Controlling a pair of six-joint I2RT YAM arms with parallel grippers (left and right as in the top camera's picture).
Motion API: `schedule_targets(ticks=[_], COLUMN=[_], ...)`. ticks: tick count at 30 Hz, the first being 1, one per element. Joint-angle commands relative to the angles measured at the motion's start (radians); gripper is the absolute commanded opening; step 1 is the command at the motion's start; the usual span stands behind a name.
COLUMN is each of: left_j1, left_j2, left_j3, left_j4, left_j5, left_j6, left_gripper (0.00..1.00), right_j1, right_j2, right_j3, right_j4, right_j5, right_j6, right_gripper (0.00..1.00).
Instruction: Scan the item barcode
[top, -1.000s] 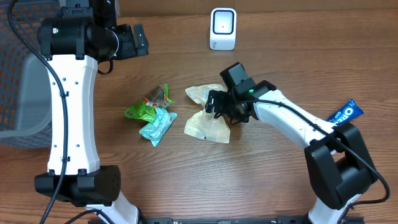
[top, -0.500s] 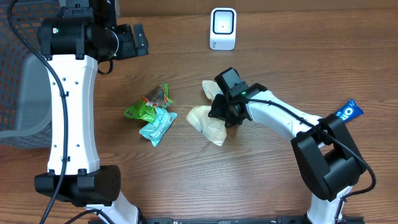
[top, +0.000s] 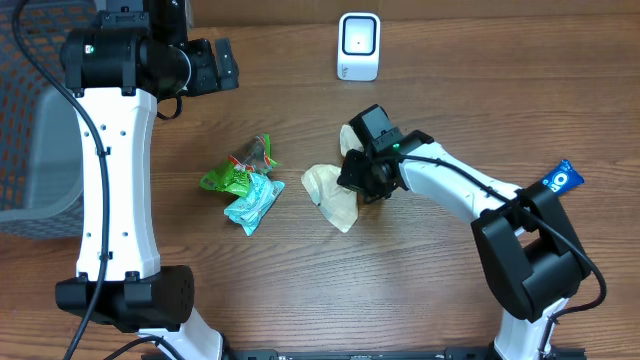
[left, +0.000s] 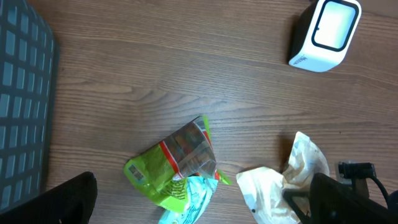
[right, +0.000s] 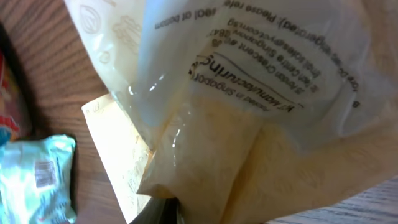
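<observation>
A wooden bench (top: 300, 290) seen from above, with a robot arm at each side. The right tool (top: 358, 180) is near the middle of the bench, closed on the upper right edge of a pale cream bag (top: 330, 195). The rest of the bag hangs or trails out to the tool's left and toward the near edge. The right wrist camera is almost filled by the bag (right: 249, 93), its printed film crumpled right against the lens. A white scanner (top: 358, 45) stands at the far edge of the bench, well apart from the bag and almost straight beyond the tool. To the left of the bag lie a green packet (top: 235, 172) and a teal packet (top: 252, 203), touching each other and clear of the bag. The left tool (top: 222, 63) is held high at the far left, its fingers spread apart with nothing between them. A blue Oreo pack (top: 555, 180) lies by the right arm, and a grey basket (top: 40, 150) sits at the left edge.
</observation>
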Motion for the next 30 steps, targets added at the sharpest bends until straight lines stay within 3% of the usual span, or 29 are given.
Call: schedule_targets(ticks=[1,10,16,20,26,30], left_j1=[0.000,0.000,0.000,0.000,0.000,0.000], left_j2=[-0.017,-0.017,-0.017,-0.017,-0.017,-0.017], left_j3=[0.002,0.002,0.002,0.002,0.002,0.002], left_j4=[0.003,0.003,0.003,0.003,0.003,0.003], left_j5=[0.006,0.006,0.006,0.006,0.006,0.006], left_j6=[-0.014,-0.014,-0.014,-0.014,-0.014,-0.014], left_gripper=[1.00,1.00,1.00,1.00,1.00,1.00], right_j1=[0.004,0.031,0.176,0.268,0.297,0.280], right_j2=[-0.059,-0.200,-0.294,-0.306,-0.306,-0.323], right_j3=[0.024,0.024,0.024,0.024,0.024,0.024], right_j4=[-0.008,-0.159,-0.151,-0.075,-0.042,-0.042], right_j5=[-0.042,0.160,0.656,0.782,0.780,0.615], right_j6=[-0.146,-0.396,-0.517,-0.623,-0.655,-0.632], right_gripper=[0.04,0.04,0.04,0.04,0.04,0.04])
